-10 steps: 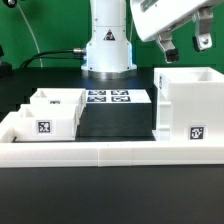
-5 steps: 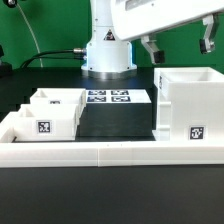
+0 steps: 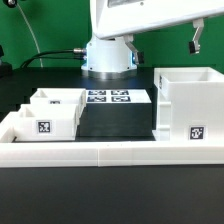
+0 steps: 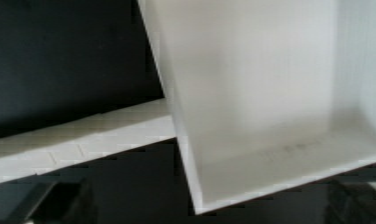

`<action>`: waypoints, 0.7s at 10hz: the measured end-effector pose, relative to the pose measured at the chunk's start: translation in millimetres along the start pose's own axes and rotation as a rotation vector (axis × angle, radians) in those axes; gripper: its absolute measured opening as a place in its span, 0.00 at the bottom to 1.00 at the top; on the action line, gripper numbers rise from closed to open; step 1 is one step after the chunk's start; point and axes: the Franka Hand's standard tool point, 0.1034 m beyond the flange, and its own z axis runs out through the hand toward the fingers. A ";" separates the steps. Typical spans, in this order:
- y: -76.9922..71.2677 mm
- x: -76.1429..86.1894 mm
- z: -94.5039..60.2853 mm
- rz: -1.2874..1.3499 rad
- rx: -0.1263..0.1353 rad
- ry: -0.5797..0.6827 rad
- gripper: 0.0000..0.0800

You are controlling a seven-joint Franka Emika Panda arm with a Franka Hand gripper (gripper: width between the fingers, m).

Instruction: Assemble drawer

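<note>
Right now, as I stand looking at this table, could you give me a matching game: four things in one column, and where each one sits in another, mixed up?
Things:
1. housing
2. front tray
3. marker board
4. arm's base

Places:
A. lying flat in the middle, between the trays and the tall white part
B. at the back, behind the flat tagged sheet
C. on the exterior view's right, the tallest white part
D. on the exterior view's left, low, with an open top

Pairs: 1-C, 2-D, 3-A, 4-B.

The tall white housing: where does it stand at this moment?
In the exterior view the tall housing stands on that view's right, behind the low border wall, just right of the marker board.
</note>
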 end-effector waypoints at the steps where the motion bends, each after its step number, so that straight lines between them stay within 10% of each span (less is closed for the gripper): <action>1: 1.1 0.1 0.0 -0.064 -0.003 0.000 0.81; 7: 73.1 -44.7 3.7 -0.234 -0.083 -0.070 0.81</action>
